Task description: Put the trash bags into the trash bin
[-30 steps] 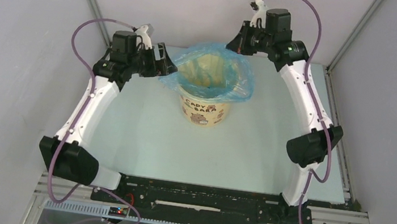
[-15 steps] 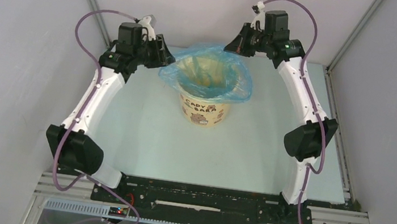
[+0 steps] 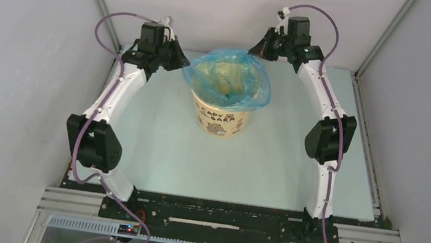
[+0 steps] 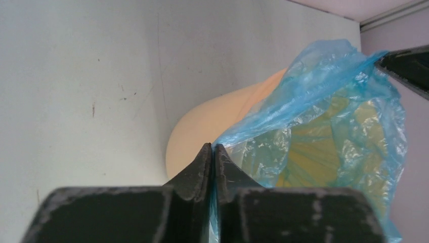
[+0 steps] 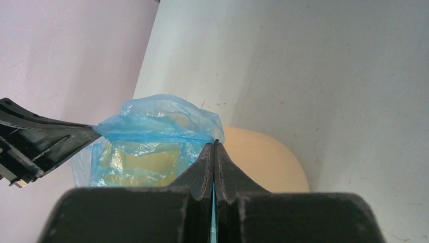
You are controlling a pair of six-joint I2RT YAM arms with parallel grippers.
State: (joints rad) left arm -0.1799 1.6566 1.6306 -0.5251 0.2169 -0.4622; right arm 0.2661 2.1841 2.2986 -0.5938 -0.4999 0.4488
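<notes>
The pale-yellow trash bin [image 3: 220, 120] with brown lettering stands at the table's far middle. A light-blue translucent trash bag [image 3: 228, 76] hangs inside it, its mouth spread above the rim. At the bag's left edge my left gripper [image 3: 184, 62] is shut, pinching the film. The same pinch shows in the left wrist view, where the left gripper [image 4: 213, 148] holds the trash bag [image 4: 324, 101] over the trash bin [image 4: 202, 126]. My right gripper [image 3: 258, 50] is shut on the bag's far right edge. In the right wrist view the right gripper [image 5: 214, 144] clamps the trash bag [image 5: 152, 121] beside the trash bin [image 5: 263, 162].
Grey walls [image 3: 203, 2] close in behind and beside the pale-green table [image 3: 154, 145]. Both arms arch up from the black base rail [image 3: 213, 217] at the near edge. The opposite gripper's fingers [image 5: 45, 139] show at the left of the right wrist view.
My left gripper has closed on the bag's left edge and moved toward the back. The right gripper moved down, and the bag's mouth is drawn narrower.
</notes>
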